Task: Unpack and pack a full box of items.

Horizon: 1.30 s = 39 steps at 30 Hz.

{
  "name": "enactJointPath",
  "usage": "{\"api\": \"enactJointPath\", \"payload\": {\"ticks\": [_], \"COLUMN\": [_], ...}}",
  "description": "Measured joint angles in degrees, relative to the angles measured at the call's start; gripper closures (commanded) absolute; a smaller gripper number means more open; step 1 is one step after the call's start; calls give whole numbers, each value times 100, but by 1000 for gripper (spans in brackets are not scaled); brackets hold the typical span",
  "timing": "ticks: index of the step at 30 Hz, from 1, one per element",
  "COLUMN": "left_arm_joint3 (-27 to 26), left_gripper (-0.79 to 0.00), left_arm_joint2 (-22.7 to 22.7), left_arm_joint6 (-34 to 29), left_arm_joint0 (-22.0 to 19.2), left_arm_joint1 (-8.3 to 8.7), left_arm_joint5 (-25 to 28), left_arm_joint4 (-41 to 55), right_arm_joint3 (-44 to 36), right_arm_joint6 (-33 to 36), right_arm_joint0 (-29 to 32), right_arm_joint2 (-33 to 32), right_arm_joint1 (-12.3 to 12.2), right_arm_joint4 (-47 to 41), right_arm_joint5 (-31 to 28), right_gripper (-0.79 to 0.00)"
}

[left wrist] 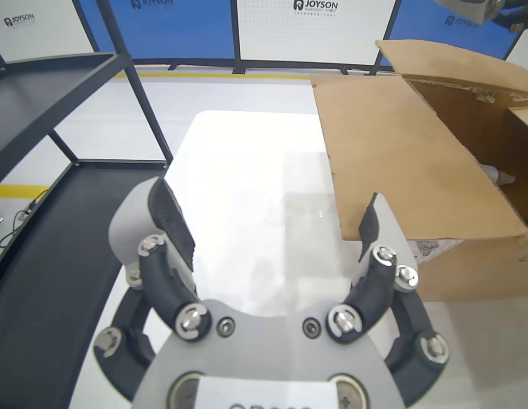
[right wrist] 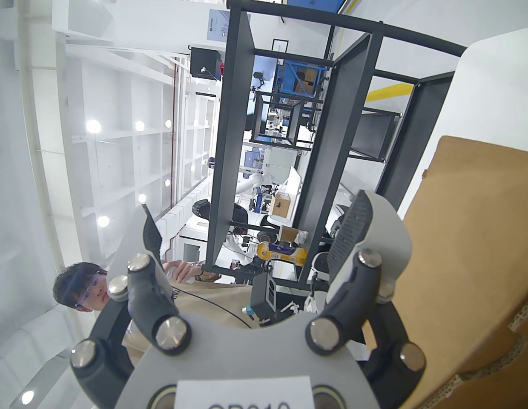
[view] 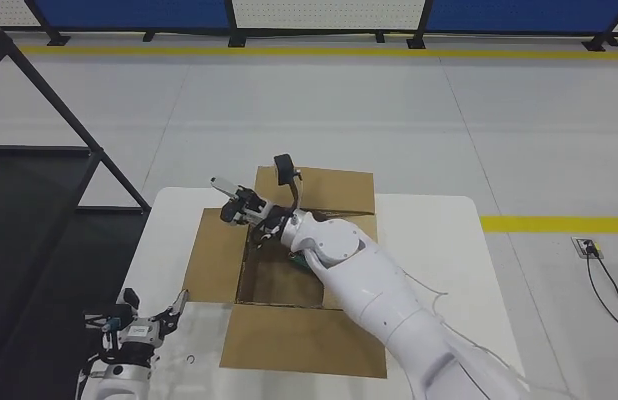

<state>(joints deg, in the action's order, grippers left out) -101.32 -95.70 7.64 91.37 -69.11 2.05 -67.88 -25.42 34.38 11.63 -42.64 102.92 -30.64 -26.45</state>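
Open cardboard box (view: 289, 340) sits mid white table (view: 429, 240), flaps folded out. Right gripper (view: 252, 177) hangs above the box's far left corner, fingers spread wide, empty. Left gripper (view: 156, 300) is over the table's near left corner beside the box, fingers wide, empty.

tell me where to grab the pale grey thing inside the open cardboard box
Probably across its narrow rounded end, from straight above: the pale grey item lies low inside the brown cardboard box, whose walls block any sideways approach.
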Motion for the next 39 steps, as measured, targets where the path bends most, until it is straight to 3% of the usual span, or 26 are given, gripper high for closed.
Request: {"api": "enactJointPath", "payload": {"ticks": [13, 28, 39], "left_arm_joint3": [51, -768, -1559], "left_gripper": [-785, -785, -785], "left_arm_joint2": [-62, -474, -785], "left_arm_joint6": [-18, 276, 314], "left_arm_joint0": [22, 558, 785], "left_arm_joint1": [-8, -28, -50], "left_arm_joint5": [162, 397, 584], "left_arm_joint4": [-31, 456, 905], "right_arm_joint3": [-895, -3310, -4844], "right_arm_joint6": [416, 615, 1504], "right_arm_joint0": [469, 1832, 3009], "right_arm_joint2": [-671, -1648, -2623], "right_arm_joint1": [-402, -1003, -1391], "right_arm_joint4": [270, 1217, 1251], "right_arm_joint5": [-138, 523, 483], "right_gripper": [-785, -785, -785]}}
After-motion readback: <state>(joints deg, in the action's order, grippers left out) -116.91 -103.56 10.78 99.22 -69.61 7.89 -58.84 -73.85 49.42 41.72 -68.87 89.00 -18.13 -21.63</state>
